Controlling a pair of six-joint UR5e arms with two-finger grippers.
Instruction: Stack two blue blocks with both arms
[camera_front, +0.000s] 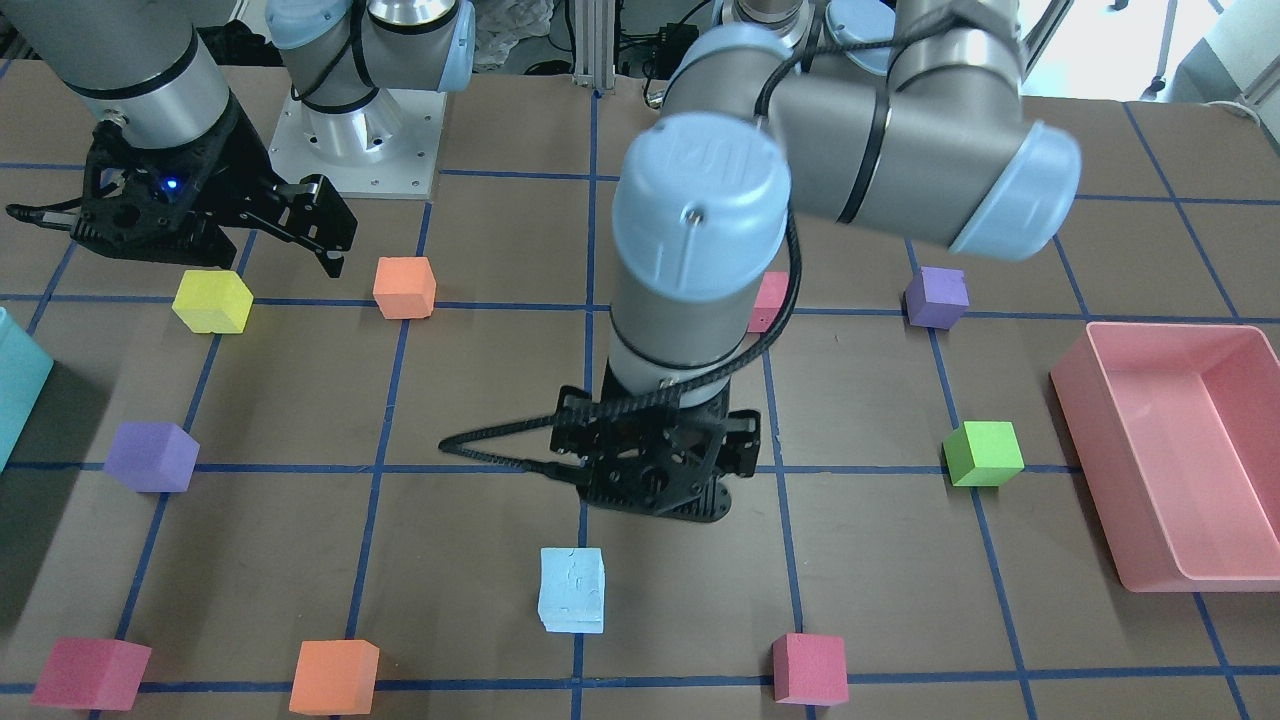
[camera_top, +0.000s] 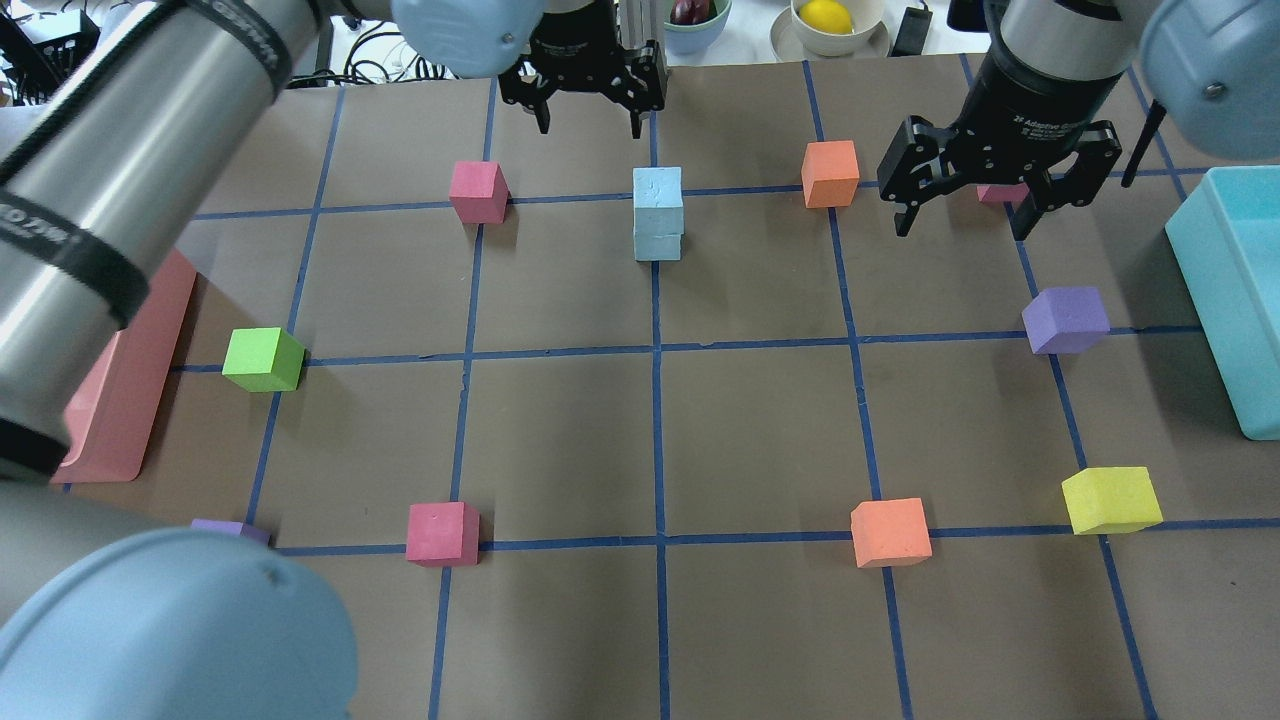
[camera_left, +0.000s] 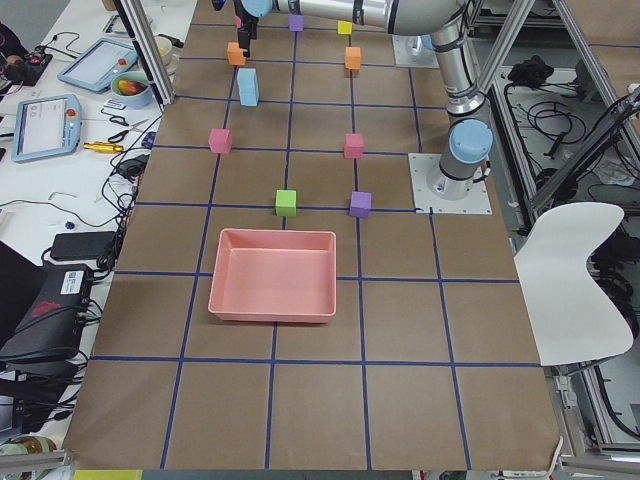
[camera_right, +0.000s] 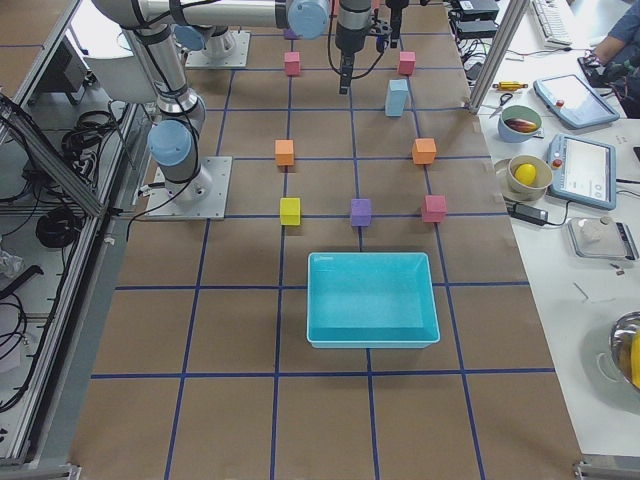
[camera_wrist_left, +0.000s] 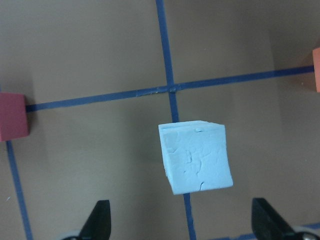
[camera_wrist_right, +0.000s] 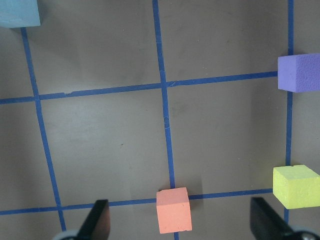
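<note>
The table (camera_top: 760, 440) is marked with a taped grid. In the overhead view the left arm (camera_top: 120, 180) is reached toward 12 o'clock and the right arm (camera_top: 1050, 40) is held at 2 o'clock.

The stacking step is judged complete, and a retreat is judged to be in hand. For the next move, a sideways retreat toward the left arm's base is called for.

The left gripper (camera_top: 588, 120) is held above the stack and shown at 11 o'clock of it. Its jaws are spread wide, nothing is held and nothing is touched. In the wrist view, its fingers (camera_wrist_left: 99, 220) are seen well apart.

The right gripper (camera_top: 962, 222) is likewise wide and empty. It is at 3 o'clock of the stack, beyond an orange block (camera_top: 830, 174).

The upper block (camera_top: 658, 188) is seated squarely on the lower block (camera_top: 657, 246). Both are on a grid line at 12 o'clock of the table centre.
</note>
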